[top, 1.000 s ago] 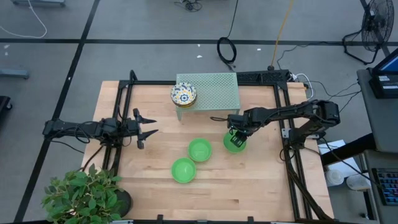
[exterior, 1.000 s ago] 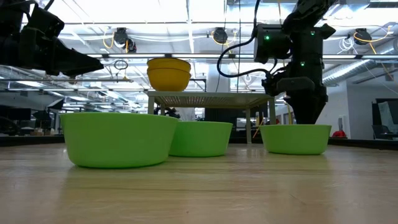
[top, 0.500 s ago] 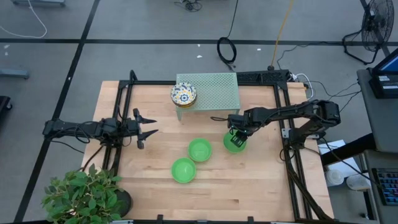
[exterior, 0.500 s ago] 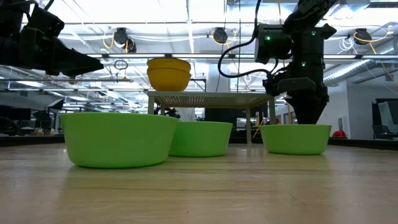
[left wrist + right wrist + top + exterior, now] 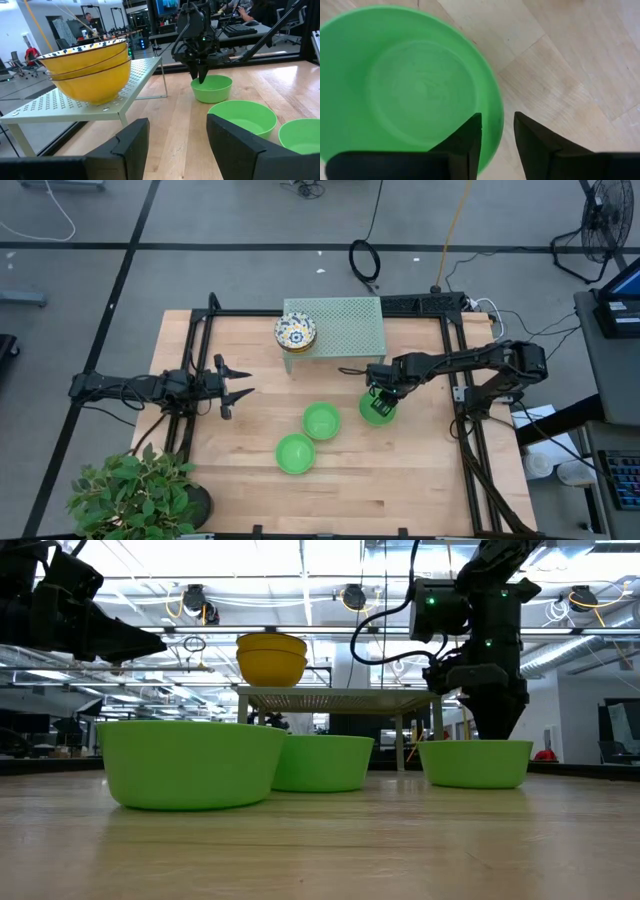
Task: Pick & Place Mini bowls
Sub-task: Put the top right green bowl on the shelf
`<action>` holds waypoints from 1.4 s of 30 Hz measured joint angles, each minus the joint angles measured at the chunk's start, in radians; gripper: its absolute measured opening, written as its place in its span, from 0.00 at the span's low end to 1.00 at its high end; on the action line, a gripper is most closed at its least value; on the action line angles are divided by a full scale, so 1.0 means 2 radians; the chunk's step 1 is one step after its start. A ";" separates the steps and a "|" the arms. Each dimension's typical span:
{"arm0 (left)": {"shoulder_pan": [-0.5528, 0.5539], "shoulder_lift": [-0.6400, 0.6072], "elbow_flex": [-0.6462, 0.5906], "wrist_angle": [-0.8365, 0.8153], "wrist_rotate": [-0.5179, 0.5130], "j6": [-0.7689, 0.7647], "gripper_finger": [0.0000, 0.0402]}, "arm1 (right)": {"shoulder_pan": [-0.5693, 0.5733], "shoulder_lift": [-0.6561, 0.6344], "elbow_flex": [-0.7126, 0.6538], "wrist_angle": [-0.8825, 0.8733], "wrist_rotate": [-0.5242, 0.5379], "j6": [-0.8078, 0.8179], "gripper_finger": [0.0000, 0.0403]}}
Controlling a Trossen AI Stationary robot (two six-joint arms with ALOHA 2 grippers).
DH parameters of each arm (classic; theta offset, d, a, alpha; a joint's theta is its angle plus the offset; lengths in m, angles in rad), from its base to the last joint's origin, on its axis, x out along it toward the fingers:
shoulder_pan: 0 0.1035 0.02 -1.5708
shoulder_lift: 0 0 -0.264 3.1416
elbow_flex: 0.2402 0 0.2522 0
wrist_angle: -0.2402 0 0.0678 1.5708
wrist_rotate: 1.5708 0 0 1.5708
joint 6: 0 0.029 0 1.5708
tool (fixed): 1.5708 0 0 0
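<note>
Right gripper [image 5: 377, 406] sits down over the rightmost plain green plastic mini bowl [image 5: 376, 409], on the table's right side just near of the pale green mesh rack [image 5: 335, 326]. Its fingers [image 5: 468, 137] straddle the rim, one inside, one outside, not yet pinching. Best to seat deep, squeeze squarely on the wall, then lift straight. Left gripper [image 5: 234, 386] waits at the left, jaws spread.

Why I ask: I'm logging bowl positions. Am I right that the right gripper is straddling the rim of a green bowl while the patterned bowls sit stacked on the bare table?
Not quite. The right gripper does straddle the green bowl rim, but the patterned bowls sit stacked on the mesh rack, as the high view shows.
</note>
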 joint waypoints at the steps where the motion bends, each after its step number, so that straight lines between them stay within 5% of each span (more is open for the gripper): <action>1: 0.000 0.000 0.000 0.000 0.000 0.000 0.50 | 0.000 0.000 0.000 0.000 0.000 0.000 0.25; 42: 0.000 0.000 0.000 0.000 0.000 0.000 0.50 | 0.000 0.000 0.000 0.000 0.000 -0.001 0.22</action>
